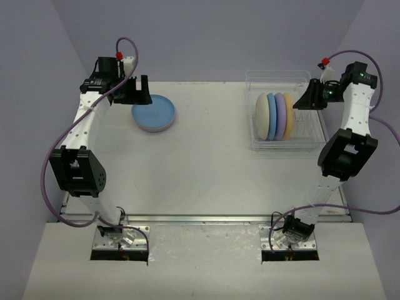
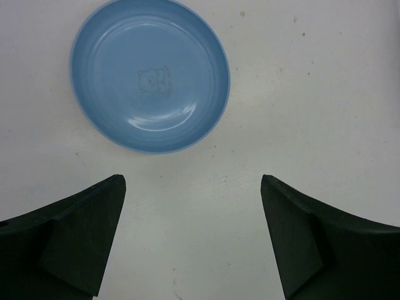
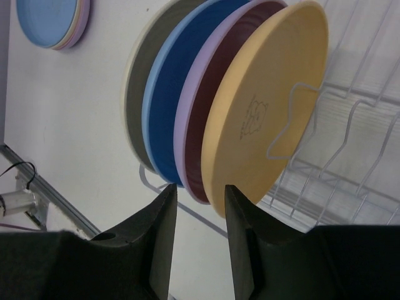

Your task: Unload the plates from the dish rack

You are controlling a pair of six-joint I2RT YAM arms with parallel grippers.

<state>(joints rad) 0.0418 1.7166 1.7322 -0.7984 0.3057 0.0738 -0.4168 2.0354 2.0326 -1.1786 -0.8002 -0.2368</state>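
The dish rack [image 1: 312, 141] stands at the back right; in the right wrist view it is white wire [image 3: 350, 162]. Cream [image 1: 261, 117], blue [image 1: 271, 116], lavender [image 1: 280, 115] and yellow [image 1: 288, 115] plates stand on edge in it. My right gripper [image 1: 307, 99] is at the rack's right side, slightly open [image 3: 200, 190] and empty. Its tips are just short of the rims of the lavender plate [image 3: 186, 125] and the yellow plate [image 3: 262, 106]. A blue plate [image 1: 154, 111] tops a small stack at the back left. My left gripper [image 1: 139, 92] hangs wide open [image 2: 194, 181] just beside that plate [image 2: 150, 75].
The stack also shows in the right wrist view [image 3: 53, 22], with paler plates under the blue one. The table's near edge has a metal rail [image 1: 206, 219]. Grey walls close the back and sides.
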